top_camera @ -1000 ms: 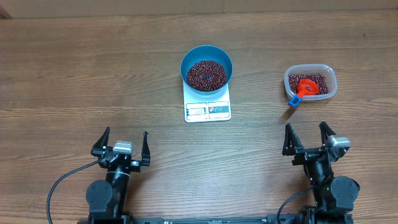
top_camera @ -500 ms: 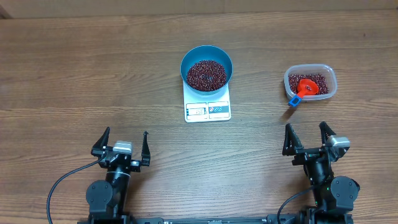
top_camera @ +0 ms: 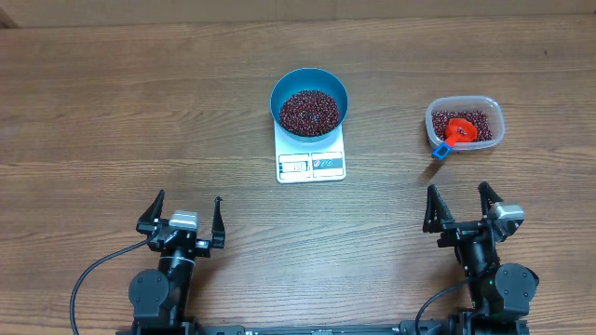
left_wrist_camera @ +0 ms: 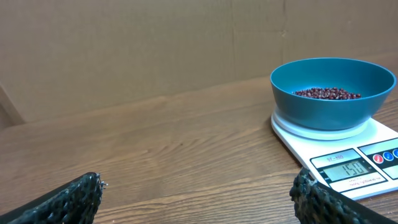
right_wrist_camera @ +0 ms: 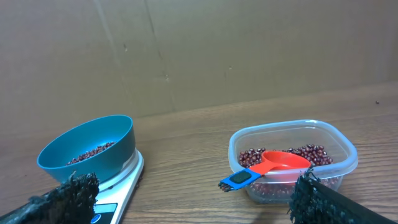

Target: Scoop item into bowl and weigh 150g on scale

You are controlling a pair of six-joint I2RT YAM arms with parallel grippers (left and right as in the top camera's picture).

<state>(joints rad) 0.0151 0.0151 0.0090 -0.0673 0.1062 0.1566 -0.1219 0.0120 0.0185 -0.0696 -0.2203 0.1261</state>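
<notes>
Wide wooden table [top_camera: 93,93], and both arms are parked at its near edge. The left gripper [top_camera: 188,200] has its jaws spread wide with nothing between them. Same on the other side: the right gripper [top_camera: 456,191] gapes open, empty, touching nothing.

Out ahead of the left jaws and off toward their right side sits the white scale [top_camera: 311,163], well apart from the fingertips. On its platform stands the blue bowl [top_camera: 339,88], upright and square on the plate. From the right jaws, that same pair lies ahead and off to the left.

Almost straight ahead of the right jaws, a touch to their right and nearer than the bowl, is the clear plastic tub [top_camera: 500,121]. The red scoop [top_camera: 458,129] lies in it, its blue handle poking over the near-left rim.

And the beans [top_camera: 309,110]: a good dark heap across the bottom of the bowl, more left over in the tub around the scoop.

The display [left_wrist_camera: 353,168], seen from the left wrist, looks to show the target weight, though the digits are small. So by my reading the scooping and weighing are finished, the scoop is put down, and nothing appears left beyond confirming that number.
</notes>
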